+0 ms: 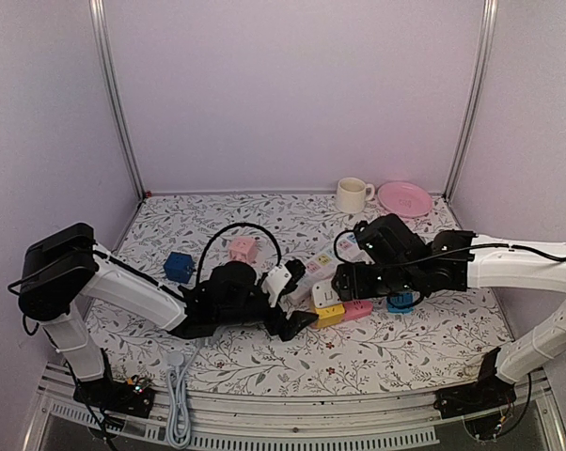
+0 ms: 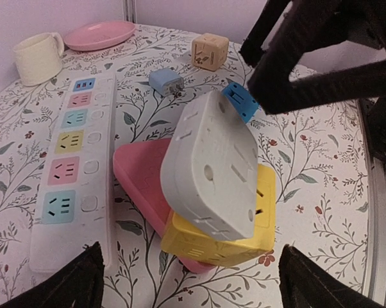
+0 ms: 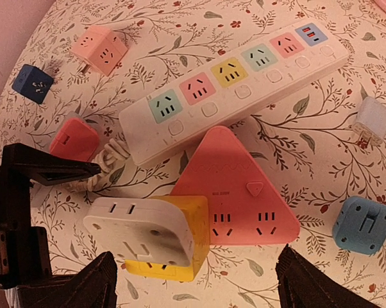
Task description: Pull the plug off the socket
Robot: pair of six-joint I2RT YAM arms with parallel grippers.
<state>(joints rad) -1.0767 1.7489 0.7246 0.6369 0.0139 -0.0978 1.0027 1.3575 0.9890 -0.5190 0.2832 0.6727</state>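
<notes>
Nearest me, my left gripper [image 2: 190,273] is spread wide, its fingers [image 2: 71,282] clear of everything, and my right gripper [image 3: 196,269] is likewise wide apart and grips nothing. Between them the white plug adapter [image 2: 212,167] sits tilted on the yellow cube socket [image 2: 260,218], apparently seated in it though I can't see the pins, and both lean on the pink triangular socket [image 2: 135,176]. Beyond lie the white power strip [image 2: 71,160], then the cream mug [image 2: 38,58] and the pink plate [image 2: 100,34].

Floral-print tabletop [image 1: 405,343]. Cream mug [image 1: 353,195], far edge, upright; pink plate [image 1: 404,198] just beside it. Blue cube adapter [image 1: 178,267], pink cube adapter [image 1: 243,249], near each other, not touching. Pale translucent block [image 3: 371,123], possibly a charger.
</notes>
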